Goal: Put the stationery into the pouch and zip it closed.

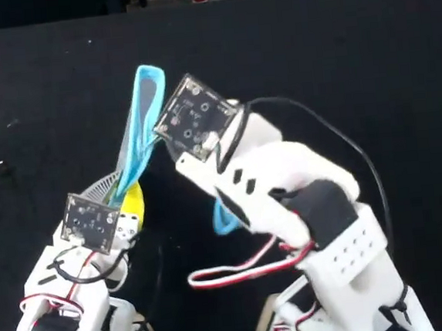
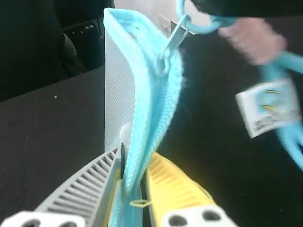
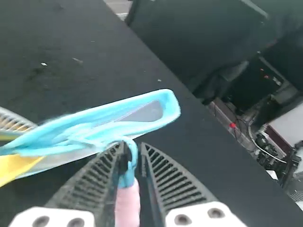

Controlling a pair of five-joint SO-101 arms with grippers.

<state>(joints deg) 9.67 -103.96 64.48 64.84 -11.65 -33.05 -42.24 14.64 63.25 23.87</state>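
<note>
**Pouch held aloft for zipping**

Left gripper point(image 2: 135, 158) is clamped on the blue pouch's point(image 1: 143, 102) lower end, off the table. Right gripper point(image 3: 129, 150) pinches the zip's pull loop point(image 3: 125, 179). A skewed tug could jam the zip or pull the fabric free.

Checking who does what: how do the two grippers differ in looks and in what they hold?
The left gripper has one grey and one yellow finger; the right gripper has two dark ones. The left clamps the pouch; the right pinches the blue zipper loop. Both are shut.
</note>
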